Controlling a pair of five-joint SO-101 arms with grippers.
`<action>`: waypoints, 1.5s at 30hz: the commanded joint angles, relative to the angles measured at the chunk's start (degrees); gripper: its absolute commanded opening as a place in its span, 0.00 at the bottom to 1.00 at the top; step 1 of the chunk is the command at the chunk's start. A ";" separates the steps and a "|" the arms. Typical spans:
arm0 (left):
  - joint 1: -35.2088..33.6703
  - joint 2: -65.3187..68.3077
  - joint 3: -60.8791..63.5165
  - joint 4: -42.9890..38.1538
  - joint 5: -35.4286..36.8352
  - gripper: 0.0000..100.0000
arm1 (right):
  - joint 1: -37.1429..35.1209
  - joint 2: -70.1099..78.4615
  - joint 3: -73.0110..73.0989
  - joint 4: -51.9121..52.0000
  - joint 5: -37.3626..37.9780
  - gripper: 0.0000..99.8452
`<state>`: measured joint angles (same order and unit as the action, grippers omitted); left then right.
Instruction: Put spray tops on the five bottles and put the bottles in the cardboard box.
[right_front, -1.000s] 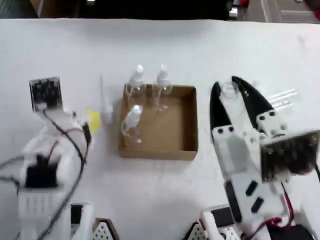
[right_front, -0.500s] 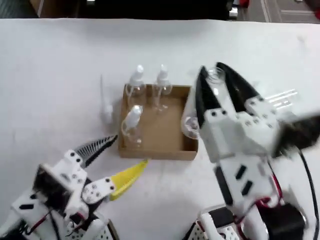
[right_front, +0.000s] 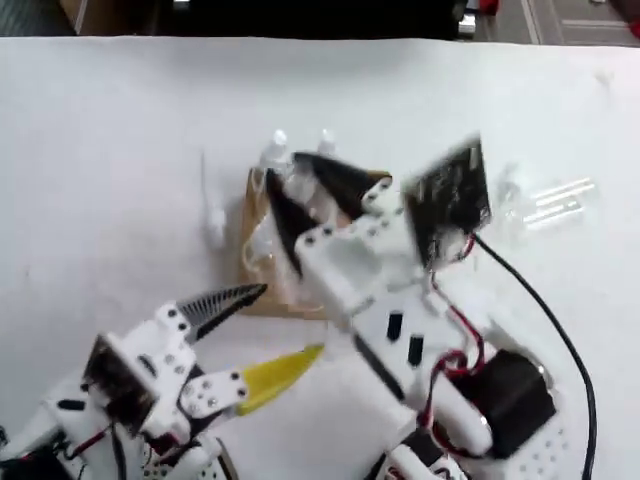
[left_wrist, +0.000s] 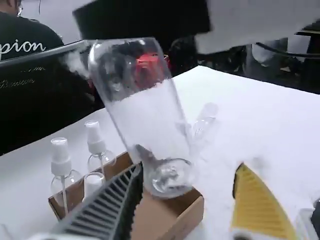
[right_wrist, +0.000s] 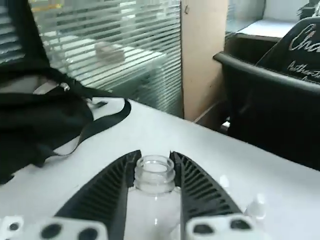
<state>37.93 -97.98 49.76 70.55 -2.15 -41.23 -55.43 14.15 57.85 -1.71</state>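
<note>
My right gripper (right_wrist: 154, 176) is shut on the neck of a clear bottle (right_wrist: 154, 172) that has no spray top. In the high view this gripper (right_front: 300, 200) hangs over the cardboard box (right_front: 248, 215). The left wrist view shows the bottle (left_wrist: 142, 115) tilted in the air above the box (left_wrist: 175, 215). Capped bottles (right_front: 278, 152) stand in the box's far part, and in the left wrist view two of them (left_wrist: 60, 160) stand along that edge. My left gripper (right_front: 290, 320) is open and holds nothing, just in front of the box's near edge.
A loose spray top (right_front: 213, 215) with its tube lies on the table left of the box. More clear pieces (right_front: 555, 200) lie to the right of the box. The right arm's body (right_front: 400, 330) stretches over the table in front of the box.
The right arm has swung left with the bottle, from beside the box's right wall to above the box. The left arm unfolded, its gripper open, and came closer to the box.
</note>
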 joint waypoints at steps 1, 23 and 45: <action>-6.55 -0.22 4.40 -5.54 0.79 0.28 | -2.86 -1.71 -2.37 4.70 0.35 0.02; -12.70 -0.31 5.19 -3.96 0.79 0.28 | -1.54 -1.10 -4.84 9.63 5.80 0.02; -55.60 -6.99 19.25 -9.58 13.19 0.28 | 24.57 8.04 23.21 -25.01 7.74 0.02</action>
<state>-8.22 -104.84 60.22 71.08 4.09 -17.14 -47.43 30.24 43.96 5.67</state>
